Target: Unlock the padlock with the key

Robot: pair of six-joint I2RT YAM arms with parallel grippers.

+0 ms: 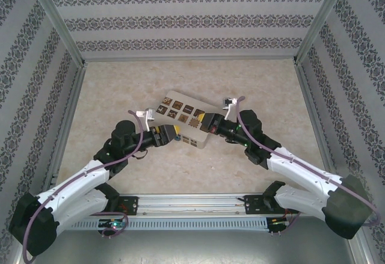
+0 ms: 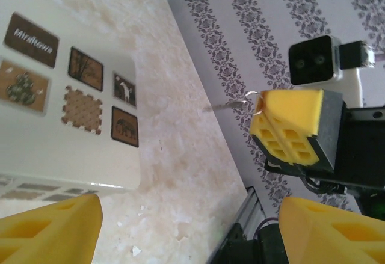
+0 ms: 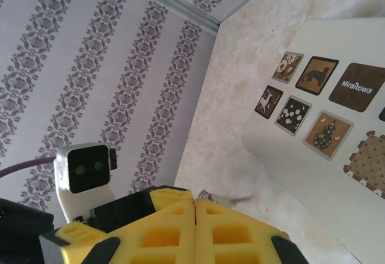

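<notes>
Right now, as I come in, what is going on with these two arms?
The right gripper is shut on the key, whose slim blade sticks out from its fingertips. The left gripper faces it with its jaws open and nothing between them. Both arms meet over the table, close to the cream box.

Patterned walls (image 1: 192, 20) w/ marbled beige tabletop (image 1: 120, 89).
</notes>
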